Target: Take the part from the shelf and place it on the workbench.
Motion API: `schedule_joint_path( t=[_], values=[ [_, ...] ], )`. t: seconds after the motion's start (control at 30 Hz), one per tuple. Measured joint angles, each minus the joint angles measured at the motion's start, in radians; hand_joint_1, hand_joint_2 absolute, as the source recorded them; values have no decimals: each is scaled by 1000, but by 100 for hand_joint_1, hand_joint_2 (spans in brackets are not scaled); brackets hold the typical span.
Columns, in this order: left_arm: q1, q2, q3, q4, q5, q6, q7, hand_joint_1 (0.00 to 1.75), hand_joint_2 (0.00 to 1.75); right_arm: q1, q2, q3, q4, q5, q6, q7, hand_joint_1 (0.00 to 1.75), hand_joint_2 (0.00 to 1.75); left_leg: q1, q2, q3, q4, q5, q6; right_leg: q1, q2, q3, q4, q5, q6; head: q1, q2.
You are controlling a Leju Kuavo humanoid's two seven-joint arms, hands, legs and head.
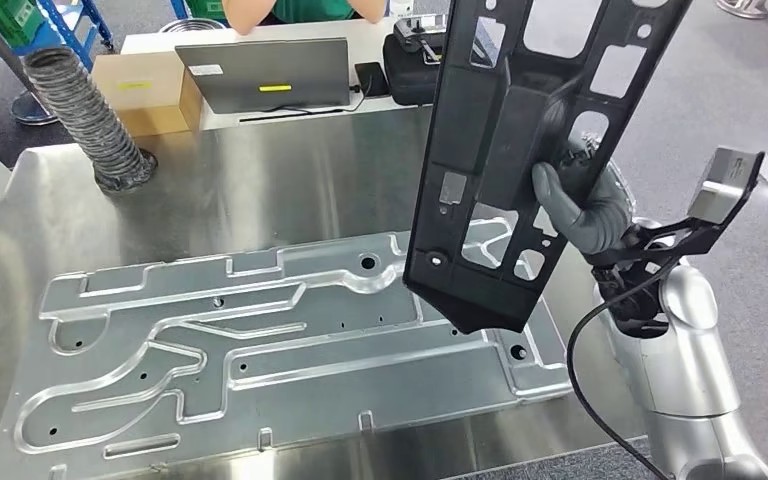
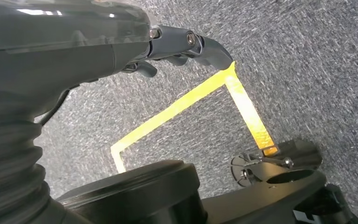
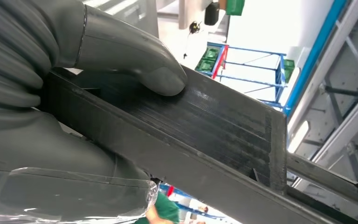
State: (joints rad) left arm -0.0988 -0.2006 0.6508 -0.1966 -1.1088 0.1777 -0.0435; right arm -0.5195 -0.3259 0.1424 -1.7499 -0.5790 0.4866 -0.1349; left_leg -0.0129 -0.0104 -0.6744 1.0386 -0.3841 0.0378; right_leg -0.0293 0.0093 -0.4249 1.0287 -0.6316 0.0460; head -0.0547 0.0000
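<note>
Head view: laptop, box beyond workbench, hose on its far corner.

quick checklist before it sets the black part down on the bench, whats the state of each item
1. Grip: the right robot hand holds the black part, thumb pressed on its flat face. Ok.
2. Part over the workbench: its lower end hangs above the metal fixture plate. Ok.
3. Orientation: the part stands nearly upright, not flat. Not ok for setting down.
4. Landing area: the grey hose stands at the far corner, apart. Ok.
5. Left robot hand: hangs over the floor, holding nothing. Ok.
6. Alignment with the plate's grooves: cannot tell.
</note>
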Motion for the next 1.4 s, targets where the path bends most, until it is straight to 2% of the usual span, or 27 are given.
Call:
schedule_joint_path(
  t=[0.03,0.1,0.13,0.17,0.2,0.27,0.3,0.33,0.4,0.5,0.53,0.6,0.63,0.67,0.7,0.8,0.87,0.97,1.03,1.1,1.13,1.17,1.2,1.23,1.3,1.37,1.4],
  values=[
    [1,-1,0,0,-1,1,0,0,175,-17,-3,-1,6,-4,0,4,175,175,2,0,10,-6,-5,4,1,-2,-30,54,-20,2,0,0],
    [3,-3,0,0,-1,1,0,0,175,-34,-7,-1,20,-9,0,10,175,175,1,-1,25,-11,-19,10,4,-4,-132,202,-59,6,0,0],
    [5,-3,0,0,-1,0,1,0,175,-36,-8,-1,26,-9,0,13,175,175,1,-4,32,-11,-26,11,5,-4,-180,256,-61,7,0,0],
    [7,-3,0,0,-1,0,1,0,175,-36,-10,-1,32,-10,0,15,175,175,1,-7,41,-11,-34,12,6,-4,-213,273,-39,6,0,0],
    [8,-4,0,0,-1,-2,2,0,175,-35,-11,-1,38,-10,0,17,175,175,0,-11,51,-11,-42,12,8,-4,-227,248,8,1,0,0],
    [11,-7,0,0,-1,-3,3,0,175,-37,-15,-1,46,-10,0,17,175,175,-2,-17,72,-12,-57,11,17,-4,-216,124,126,-16,0,0],
    [13,-9,0,1,-1,-4,3,0,175,-38,-17,-1,49,-10,0,17,175,175,-3,-20,77,-12,-62,9,22,-4,-207,71,169,-26,0,0],
    [14,-10,0,1,-1,-4,3,0,175,-39,-18,-1,52,-10,0,18,175,175,-2,-22,80,-12,-66,6,27,-4,-202,38,191,-34,0,0],
    [13,-10,1,1,-1,-3,3,0,175,-41,-21,-1,57,-11,0,18,175,175,-1,-24,81,-15,-68,-2,33,-5,-199,23,197,-43,0,0],
    [10,-7,2,1,8,-6,5,0,175,-48,-23,-1,59,-11,1,18,175,175,-5,-15,71,6,-94,-19,18,-9,-173,-24,189,-52,0,0],
    [10,-6,3,0,14,-8,5,0,175,-49,-23,-1,60,-11,2,18,175,175,-4,-11,55,45,-119,-25,13,-11,-163,-38,189,-55,0,0],
    [7,-3,9,0,26,-15,2,0,175,-46,-24,0,64,-12,4,17,175,175,2,-8,6,169,-177,-36,10,-14,-155,-39,190,-56,0,0],
    [4,-1,14,0,32,-20,-2,0,175,-43,-24,1,67,-12,5,17,175,175,5,-8,-16,223,-194,-42,8,-15,-153,-38,189,-55,0,0],
    [2,0,18,0,35,-24,-7,0,175,-39,-24,2,68,-12,5,17,175,175,9,-7,-27,248,-193,-48,6,-16,-152,-36,187,-53,0,0],
    [2,2,21,0,37,-28,-10,0,175,-36,-24,3,69,-12,5,16,175,175,13,-6,-20,234,-173,-53,3,-16,-152,-33,185,-50,0,0],
    [7,4,26,0,37,-33,-10,0,175,-29,-27,3,63,-12,0,10,175,175,23,-4,68,53,-85,-64,-3,-12,-155,-16,178,-35,0,0],
    [10,2,27,0,36,-37,-10,0,175,-26,-32,1,58,-13,-2,7,175,175,24,-6,91,-4,-72,-57,0,-10,-165,-7,179,-21,0,0],
    [9,-1,27,0,30,-42,-12,0,175,-12,-43,-6,50,-13,-2,3,175,175,22,-7,81,-7,-62,-30,0,-9,-174,-4,182,-3,0,0],
    [8,-2,27,0,25,-43,-12,0,175,-2,-52,-12,42,-14,-3,0,175,175,22,-4,73,-13,-49,-11,-2,-10,-193,47,133,3,0,0],
    [6,-4,27,0,21,-45,-12,0,175,8,-61,-17,36,-15,-4,-2,175,175,19,-2,58,-15,-37,0,-1,-10,-238,173,48,4,0,0],
    [5,-4,27,0,19,-46,-12,0,175,15,-64,-19,34,-15,-5,-2,175,175,15,-1,49,-15,-30,3,0,-10,-257,237,17,4,0,0],
    [4,-4,27,0,17,-49,-14,0,175,23,-67,-21,32,-15,-5,-3,175,175,11,0,40,-15,-23,5,1,-10,-264,276,6,2,0,0],
    [3,-4,27,0,15,-51,-15,0,175,30,-69,-23,29,-15,-6,-3,175,175,8,0,31,-15,-16,6,3,-10,-254,280,15,-2,0,0],
    [2,-4,27,0,13,-52,-16,0,175,36,-72,-24,26,-15,-6,-3,175,175,5,0,23,-15,-9,6,6,-10,-225,244,41,-8,0,0],
    [-1,-6,27,0,10,-53,-16,0,175,41,-78,-28,17,-15,-7,-3,175,175,-1,-1,8,-14,6,3,17,-10,-129,102,85,-26,0,0],
    [-3,-8,27,0,8,-53,-15,0,175,45,-82,-33,8,-14,-8,-4,175,175,-4,0,2,-16,21,-4,26,-12,-66,-3,94,-36,0,0],
    [-3,-9,27,0,8,-53,-15,0,175,47,-84,-36,5,-13,-9,-5,175,175,-3,0,1,-18,28,-9,30,-13,-59,-22,92,-38,0,0]
  ],
)
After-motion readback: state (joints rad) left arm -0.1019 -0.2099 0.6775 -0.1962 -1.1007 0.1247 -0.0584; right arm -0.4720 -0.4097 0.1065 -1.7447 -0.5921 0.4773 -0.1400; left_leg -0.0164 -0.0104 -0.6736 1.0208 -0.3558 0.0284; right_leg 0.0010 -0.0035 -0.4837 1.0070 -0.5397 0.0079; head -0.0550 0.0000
